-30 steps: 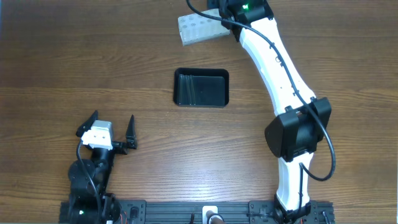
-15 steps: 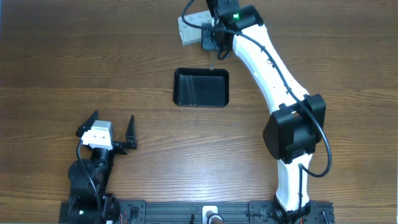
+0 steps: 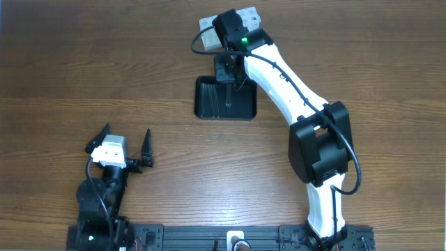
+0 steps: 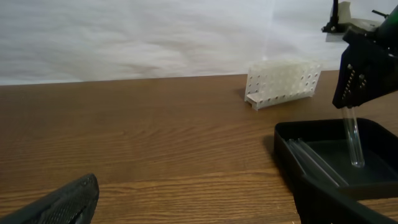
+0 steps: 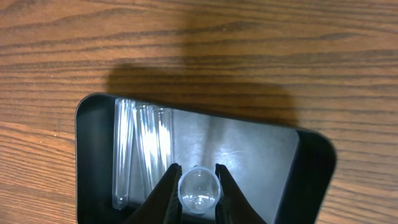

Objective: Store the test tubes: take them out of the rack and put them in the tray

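The black tray [image 3: 205, 110] lies at the table's middle back, with clear tubes [image 5: 142, 146] lying along one side of its floor. My right gripper [image 3: 227, 70] hangs over the tray, shut on an upright test tube [image 5: 199, 191]; from the left wrist view the tube [image 4: 353, 138] dips its lower end inside the tray [image 4: 292, 134]. The white rack [image 4: 283, 83] stands behind the tray, partly covered by the right arm in the top view [image 3: 208, 36]. My left gripper [image 3: 126, 143] rests open at the front left, far from both.
Bare wooden table surrounds the tray on all sides. The right arm [image 3: 293, 84] stretches diagonally from the front right toward the back middle. A pale wall [image 4: 155, 31] stands behind the table's far edge.
The right gripper has moved from the rack toward the front and left, carrying a tube, and now holds it over the tray. The left arm has kept still.
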`<move>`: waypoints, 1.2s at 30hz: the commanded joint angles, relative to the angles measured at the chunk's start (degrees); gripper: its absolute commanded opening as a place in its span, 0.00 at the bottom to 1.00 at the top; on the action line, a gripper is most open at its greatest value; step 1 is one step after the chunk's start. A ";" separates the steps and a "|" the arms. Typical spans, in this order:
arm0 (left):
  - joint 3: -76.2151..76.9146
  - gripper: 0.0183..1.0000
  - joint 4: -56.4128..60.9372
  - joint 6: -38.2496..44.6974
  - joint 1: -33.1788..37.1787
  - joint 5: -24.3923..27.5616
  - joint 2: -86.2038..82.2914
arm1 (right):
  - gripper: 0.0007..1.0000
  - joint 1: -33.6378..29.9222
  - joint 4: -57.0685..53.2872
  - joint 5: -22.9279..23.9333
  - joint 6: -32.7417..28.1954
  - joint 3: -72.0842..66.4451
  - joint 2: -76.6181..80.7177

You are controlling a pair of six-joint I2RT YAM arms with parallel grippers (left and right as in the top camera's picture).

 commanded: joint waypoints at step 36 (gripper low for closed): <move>-0.28 0.99 -0.13 0.63 0.46 0.59 -0.35 | 0.82 -2.29 3.72 6.64 -11.06 -8.46 -28.89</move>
